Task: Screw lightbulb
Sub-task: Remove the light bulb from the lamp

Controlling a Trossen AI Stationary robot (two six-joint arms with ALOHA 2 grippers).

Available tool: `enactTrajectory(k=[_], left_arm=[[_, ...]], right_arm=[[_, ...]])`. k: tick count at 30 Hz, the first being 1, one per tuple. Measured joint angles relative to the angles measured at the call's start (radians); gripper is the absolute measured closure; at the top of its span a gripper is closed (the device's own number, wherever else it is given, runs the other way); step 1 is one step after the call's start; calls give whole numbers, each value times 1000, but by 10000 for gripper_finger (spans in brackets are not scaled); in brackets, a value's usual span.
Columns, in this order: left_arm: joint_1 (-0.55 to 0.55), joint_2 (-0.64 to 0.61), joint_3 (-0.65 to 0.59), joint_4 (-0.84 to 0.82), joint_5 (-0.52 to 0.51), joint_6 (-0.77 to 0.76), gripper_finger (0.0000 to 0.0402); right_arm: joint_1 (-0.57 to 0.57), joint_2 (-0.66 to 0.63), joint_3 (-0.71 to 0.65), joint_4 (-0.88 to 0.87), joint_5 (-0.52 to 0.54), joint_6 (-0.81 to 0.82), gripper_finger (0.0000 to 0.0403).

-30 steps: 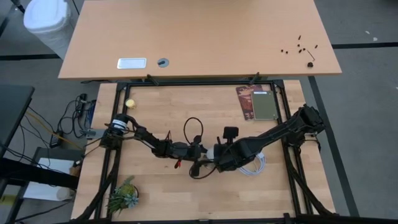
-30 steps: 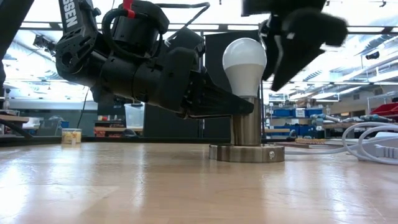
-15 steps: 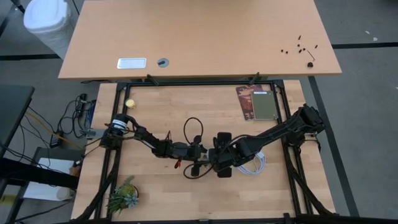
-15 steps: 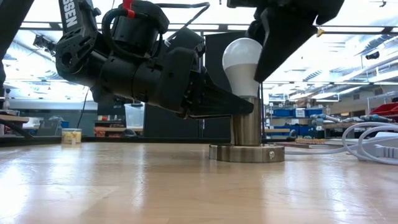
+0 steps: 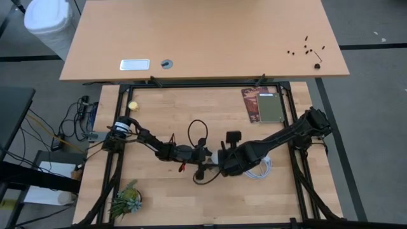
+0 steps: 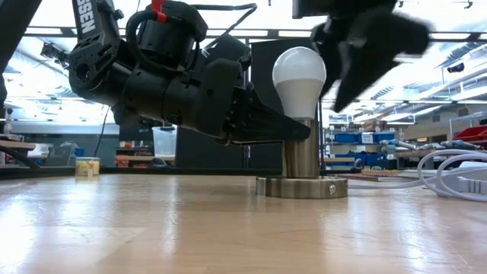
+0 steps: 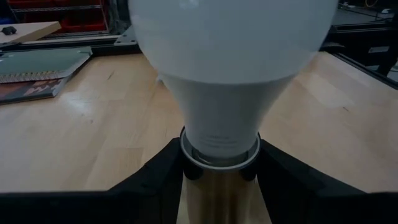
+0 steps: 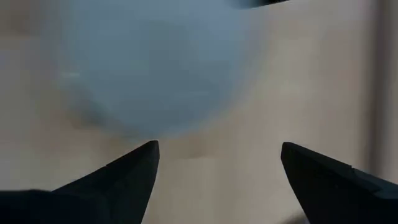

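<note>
Black fingers of the right gripper [image 6: 358, 57] stand wide apart beside and above the lightbulb [image 6: 299, 80] — in the right wrist view the blurred globe lies up and to the left, not between the two fingertips [image 8: 134, 168], so nothing is held. The left gripper [image 7: 221, 168] is clamped on the socket stem [image 6: 301, 158], its fingers pressed against the brushed-metal tube just under the bulb's collar, bracing it. The lightbulb stands upright in that stem, which rises from the round metal base [image 6: 302, 186] on the wooden table [image 6: 152, 228]; how deep the threads are seated cannot be told.

From here the main risk is a bad re-grip. If the right gripper closes off-centre on the smooth rounded glass, the fingers may slide over the dome and turn nothing, or push sideways and tilt the bulb so the thread crosses. A squeeze that is too hard on thin glass could crack it. The left gripper's hold matters too — should it slip on the polished stem, the whole socket could spin with the bulb and the base could skate across the table toward the white cord [image 6: 456, 171] lying just beside it. Crowding is a further hazard, since both wrists meet at one small point.
</note>
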Motion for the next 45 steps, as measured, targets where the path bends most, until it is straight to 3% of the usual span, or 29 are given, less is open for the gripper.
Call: enactTrajectory(k=[3,8,15,22,25,29,34,36,39,45], left_arm=[[0,0,0,-1,0,0,221],[0,0,0,-1,0,0,221],[0,0,0,0,-16,-6,221],[4,0,0,-2,-30,-1,221],[-5,0,1,-3,1,7,221],[-3,0,1,-3,-1,6,221],[-3,0,1,-3,-10,3,221],[-3,0,0,-3,-13,2,221],[-2,0,0,-3,-16,0,221],[0,0,0,-2,-27,-1,221]], right_arm=[[5,0,0,30,-168,36,57],[7,0,0,131,-199,49,57],[-6,0,0,142,-7,-38,57],[-18,0,0,20,225,-69,57],[-19,-1,1,-82,261,-23,57],[-12,-1,0,-156,193,116,57],[-7,-1,0,-44,-83,162,57],[-1,-1,0,33,-145,170,57],[13,-1,0,135,-147,149,57],[16,-1,0,169,-11,124,57]])
